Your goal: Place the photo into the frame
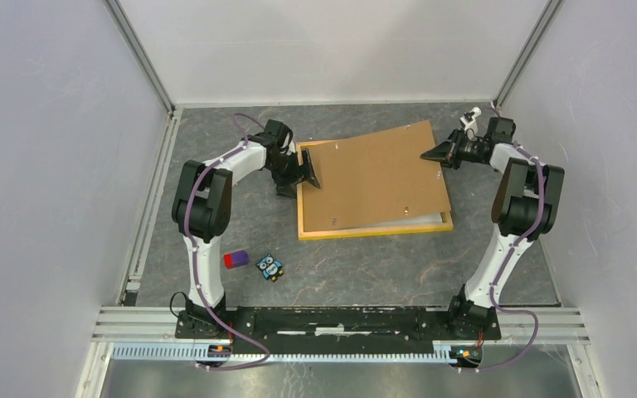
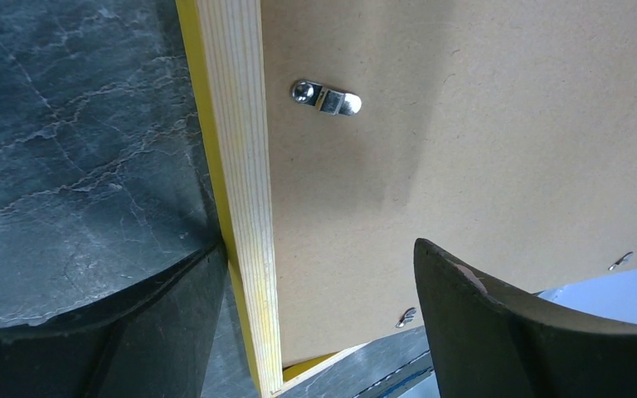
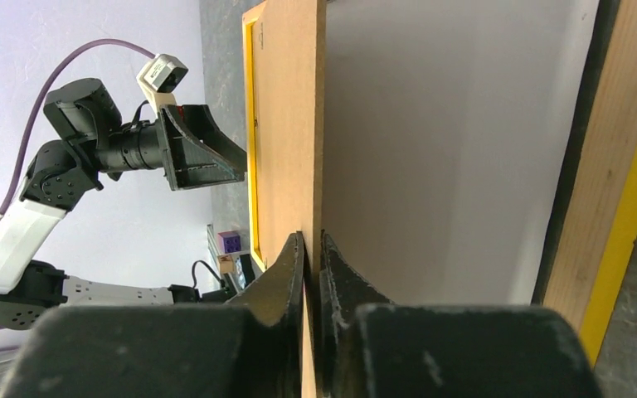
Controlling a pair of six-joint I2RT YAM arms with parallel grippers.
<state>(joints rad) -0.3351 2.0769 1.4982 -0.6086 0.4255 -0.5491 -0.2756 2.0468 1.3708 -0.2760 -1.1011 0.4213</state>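
The frame (image 1: 373, 230) with its yellow-orange border lies flat at the table's middle. The brown hardboard backing panel (image 1: 373, 174) rests over it, raised on its right side. The photo shows only as a white strip (image 1: 419, 219) under the panel's near edge, and as a white sheet (image 3: 464, 149) below the panel in the right wrist view. My right gripper (image 1: 425, 155) (image 3: 313, 236) is shut on the panel's right edge (image 3: 299, 124). My left gripper (image 1: 305, 170) (image 2: 319, 249) is open, its fingers on either side of the frame's left rail (image 2: 240, 191).
A metal turn clip (image 2: 325, 97) sits on the panel near the left rail. A purple and red block (image 1: 235, 259) and a small owl toy (image 1: 270, 267) lie at the near left. White walls enclose the table; an aluminium rail (image 1: 340, 319) runs along the near edge.
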